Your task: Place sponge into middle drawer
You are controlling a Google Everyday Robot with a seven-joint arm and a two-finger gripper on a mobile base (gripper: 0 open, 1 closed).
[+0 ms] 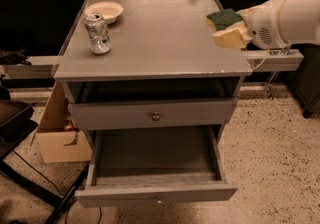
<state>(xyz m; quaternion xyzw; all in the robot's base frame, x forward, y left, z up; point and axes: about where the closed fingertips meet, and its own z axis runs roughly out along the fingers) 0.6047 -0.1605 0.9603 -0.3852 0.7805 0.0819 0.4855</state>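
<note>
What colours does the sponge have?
The sponge is dark green over pale yellow, camera view; claw holds it above cabinet's right edge.
</note>
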